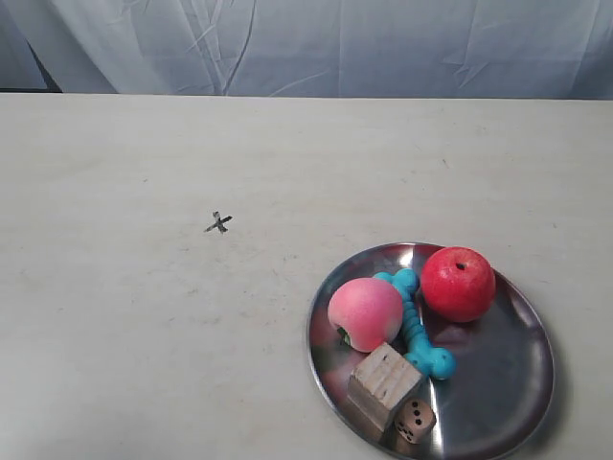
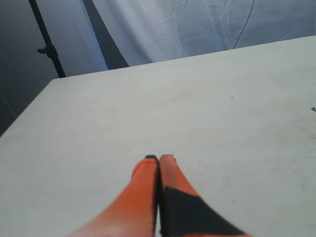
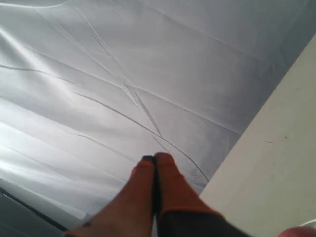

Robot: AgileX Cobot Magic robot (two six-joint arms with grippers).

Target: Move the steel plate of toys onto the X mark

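Observation:
The steel plate [image 1: 508,383] lies at the exterior view's lower right. On it rest a red apple [image 1: 458,284], a pink peach [image 1: 365,313], a turquoise bone toy [image 1: 419,324], a pale wooden cube [image 1: 384,381] and a small die [image 1: 416,420]. The X mark [image 1: 218,223] is drawn on the bare table up and left of the plate. Neither arm shows in the exterior view. My left gripper [image 2: 159,159] is shut over bare table, holding nothing. My right gripper [image 3: 155,158] is shut too, aimed at the backdrop. A sliver of red [image 3: 298,232], maybe the apple, shows at that view's corner.
A white table [image 1: 115,316] fills the exterior view, with a wrinkled white cloth backdrop [image 1: 335,43] behind its far edge. A dark stand pole [image 2: 47,42] stands beyond the table corner in the left wrist view.

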